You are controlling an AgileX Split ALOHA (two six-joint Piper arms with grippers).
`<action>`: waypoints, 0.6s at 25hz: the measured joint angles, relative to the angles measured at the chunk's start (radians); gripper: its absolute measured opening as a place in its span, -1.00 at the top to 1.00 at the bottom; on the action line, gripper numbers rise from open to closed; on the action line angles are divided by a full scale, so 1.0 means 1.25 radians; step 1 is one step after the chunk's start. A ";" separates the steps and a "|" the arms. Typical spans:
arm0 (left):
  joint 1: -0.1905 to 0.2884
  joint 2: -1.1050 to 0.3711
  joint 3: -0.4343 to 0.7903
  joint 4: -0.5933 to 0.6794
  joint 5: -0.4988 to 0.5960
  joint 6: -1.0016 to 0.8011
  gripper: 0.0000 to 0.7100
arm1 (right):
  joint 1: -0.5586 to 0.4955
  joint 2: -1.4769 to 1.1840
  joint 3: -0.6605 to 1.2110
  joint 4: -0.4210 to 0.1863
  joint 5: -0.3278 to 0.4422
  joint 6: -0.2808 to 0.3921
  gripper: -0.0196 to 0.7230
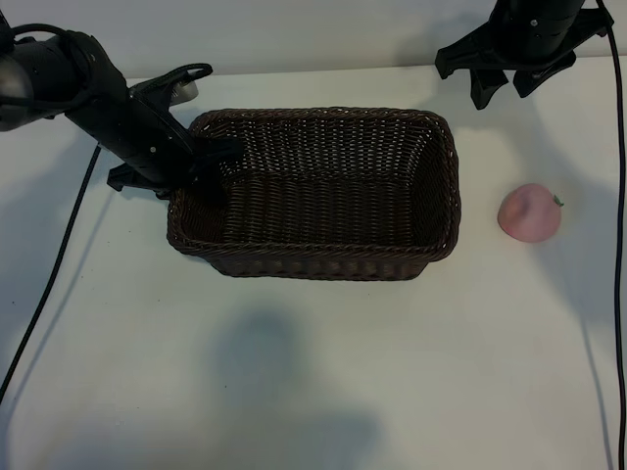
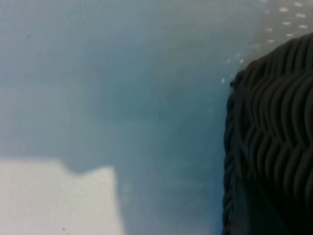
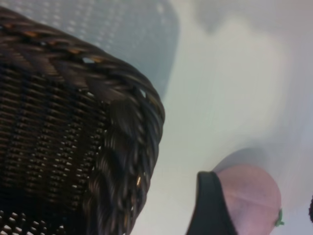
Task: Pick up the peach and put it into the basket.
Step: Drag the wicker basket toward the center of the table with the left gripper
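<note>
The dark brown wicker basket (image 1: 323, 116) stands in the middle of the white table. My left gripper (image 1: 201, 166) straddles its left rim, one finger inside and one outside, shut on the wall. The left wrist view shows that woven wall (image 2: 274, 147) up close on the right and bare table beside it. The pink peach (image 1: 529, 212) lies on the table to the right of the basket, apart from it. My right gripper (image 1: 509, 86) hangs open at the back right, beyond the peach and not touching it. In the right wrist view the peach (image 3: 252, 196) sits past one black finger (image 3: 210, 205), beside the basket corner (image 3: 122, 98).
A black cable (image 1: 49, 284) trails down the table's left side and another (image 1: 619, 196) runs along the right edge. Bare white table (image 1: 313, 372) lies in front of the basket and around the peach.
</note>
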 joint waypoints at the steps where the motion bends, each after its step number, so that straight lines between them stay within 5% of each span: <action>1: 0.000 0.000 0.000 0.000 0.000 0.000 0.51 | 0.000 0.000 0.000 0.000 0.000 0.000 -0.35; 5: 0.000 0.000 -0.002 -0.009 0.002 0.001 0.23 | 0.000 0.000 0.000 0.000 0.000 0.000 -0.35; 11: 0.000 -0.013 -0.003 0.016 0.011 0.000 -0.80 | 0.000 0.000 0.000 0.000 0.000 0.000 -0.35; 15: 0.000 -0.073 -0.003 0.084 0.024 -0.040 -0.96 | 0.000 0.000 0.000 0.000 0.000 0.000 -0.35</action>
